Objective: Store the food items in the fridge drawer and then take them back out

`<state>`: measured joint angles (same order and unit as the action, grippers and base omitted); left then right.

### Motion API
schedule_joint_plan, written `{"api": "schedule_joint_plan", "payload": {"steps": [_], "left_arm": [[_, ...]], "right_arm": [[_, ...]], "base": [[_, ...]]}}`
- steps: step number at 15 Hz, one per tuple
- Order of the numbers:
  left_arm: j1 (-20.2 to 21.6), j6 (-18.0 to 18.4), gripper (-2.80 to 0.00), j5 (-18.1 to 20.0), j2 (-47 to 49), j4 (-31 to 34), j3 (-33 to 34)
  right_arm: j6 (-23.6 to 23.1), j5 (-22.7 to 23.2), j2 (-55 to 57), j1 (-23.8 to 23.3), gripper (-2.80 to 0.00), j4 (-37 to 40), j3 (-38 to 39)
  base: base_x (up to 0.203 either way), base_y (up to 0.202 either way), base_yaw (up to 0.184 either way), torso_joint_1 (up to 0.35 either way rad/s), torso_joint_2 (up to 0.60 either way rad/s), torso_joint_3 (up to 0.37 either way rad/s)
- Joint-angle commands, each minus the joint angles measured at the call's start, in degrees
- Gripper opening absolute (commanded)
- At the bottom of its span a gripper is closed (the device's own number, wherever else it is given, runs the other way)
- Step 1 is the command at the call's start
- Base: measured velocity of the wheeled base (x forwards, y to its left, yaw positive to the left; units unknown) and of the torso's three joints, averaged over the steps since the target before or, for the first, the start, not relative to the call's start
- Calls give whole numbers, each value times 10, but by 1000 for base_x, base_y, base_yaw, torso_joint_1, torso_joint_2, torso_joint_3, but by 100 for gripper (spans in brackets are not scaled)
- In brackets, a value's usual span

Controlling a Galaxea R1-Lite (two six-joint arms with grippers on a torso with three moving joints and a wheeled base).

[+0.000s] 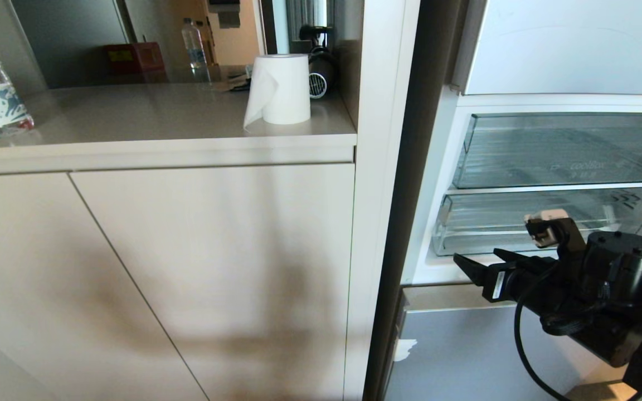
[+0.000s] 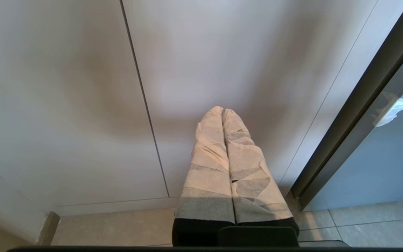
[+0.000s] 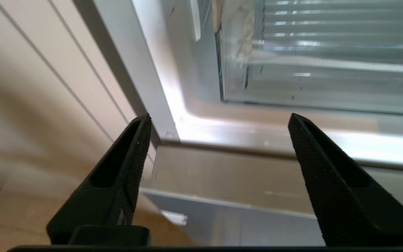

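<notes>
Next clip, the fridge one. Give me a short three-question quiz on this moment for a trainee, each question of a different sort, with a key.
1. True or false: the right gripper holds a piece of food.
2. Multiple choice: what stands on the counter nearest the fridge? A) a paper roll B) a kettle C) a bowl
3. Short answer: how do the left gripper's fingers stand, and what do they point at?

Key
1. False. Its black fingers are spread wide with nothing between them, in front of the lower clear drawer of the open fridge.
2. A, the white paper roll.
3. Pressed together, holding nothing, pointing at the beige cabinet door.
</notes>
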<state>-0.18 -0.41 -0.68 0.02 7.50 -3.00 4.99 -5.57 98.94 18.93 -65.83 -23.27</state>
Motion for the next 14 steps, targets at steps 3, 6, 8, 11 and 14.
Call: {"api": "schedule_joint_plan", "payload": {"steps": [3, 6, 8, 11, 14], "left_arm": [[0, 0, -280, 0, 0, 0, 0], [0, 0, -280, 0, 0, 0, 0], [0, 0, -280, 0, 0, 1, 0], [0, 0, -280, 0, 0, 0, 0], [0, 0, -280, 0, 0, 0, 0]], "right_arm": [[1, -31, 25, -1, 0, -10, -25], [2, -33, 64, -6, 0, -10, -65], [1, -38, 81, -9, 0, -11, -86], [-1, -42, 91, -23, 0, -17, -104], [-2, -42, 93, -25, 0, -18, -118]], "base": [[0, 0, 0, 0, 0, 0], [0, 0, 0, 0, 0, 0], [0, 0, 0, 0, 0, 0], [0, 0, 0, 0, 0, 0], [0, 0, 0, 0, 0, 0]]}}
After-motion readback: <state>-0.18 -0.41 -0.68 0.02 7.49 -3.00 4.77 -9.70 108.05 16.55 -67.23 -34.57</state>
